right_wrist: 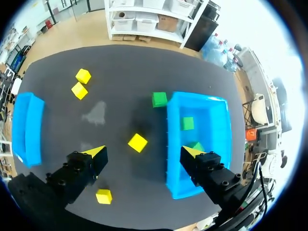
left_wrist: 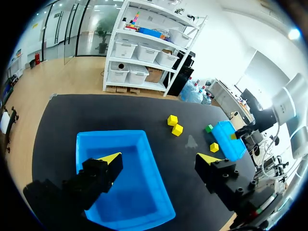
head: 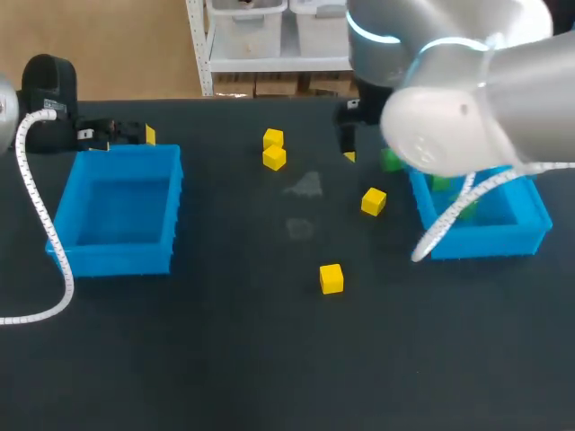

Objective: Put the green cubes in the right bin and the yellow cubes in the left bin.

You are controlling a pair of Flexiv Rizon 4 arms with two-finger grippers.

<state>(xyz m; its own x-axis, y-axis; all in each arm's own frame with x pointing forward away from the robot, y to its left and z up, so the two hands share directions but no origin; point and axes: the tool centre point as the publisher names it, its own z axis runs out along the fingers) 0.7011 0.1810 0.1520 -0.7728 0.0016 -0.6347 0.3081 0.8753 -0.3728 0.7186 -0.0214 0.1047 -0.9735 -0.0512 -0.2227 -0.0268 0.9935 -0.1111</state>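
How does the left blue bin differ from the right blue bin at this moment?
The left bin holds no cubes; the right bin holds at least two green cubes. In the head view the left bin shows whole, while the right arm covers part of the right bin. No cube lies beside the left bin; a loose green cube lies just outside the right bin. Both are blue, rectangular and open-topped.

The right arm (head: 467, 99) is a thick silver-grey tube with a white rounded joint cap and a thin pale-blue lit ring (head: 373, 34). A white ribbed cable (head: 454, 215) hangs from it; a second cable (head: 40, 206) leaves the black left arm (head: 49, 76). The left pincer (left_wrist: 159, 159) and right pincer (right_wrist: 143, 151) each have 2 blocky black fingers with yellow wedge tips.
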